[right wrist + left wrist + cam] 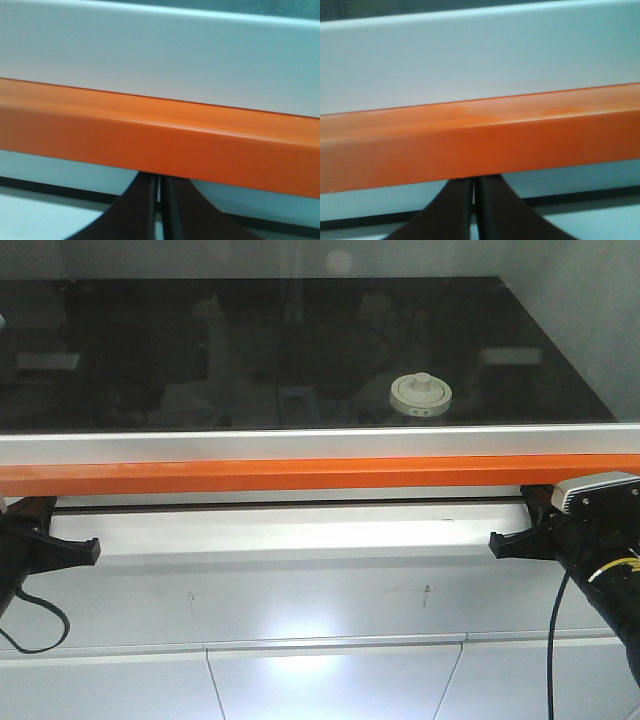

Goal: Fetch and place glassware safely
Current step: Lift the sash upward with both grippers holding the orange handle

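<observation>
glassware (pixel 421 395) | squat clear jar, cream-white round lid with central knob | upright, lid on | beyond the orange bar (pixel 320 476), on the dark tabletop (pixel 200 350), right of centre

An orange bar (pixel 300 478) runs across the whole width in the middle of the frame, and a silver rail (pixel 300 447) touches it just above. Both stand directly ahead of the left claw (pixel 475 202) and the right claw (pixel 160 202), which sit lower, at bottom left and bottom right. Above the rail the black counter (pixel 200 350) is wide and open. Only the lidded jar (pixel 421 394) stands there, right of centre, with free room on every side.
</observation>
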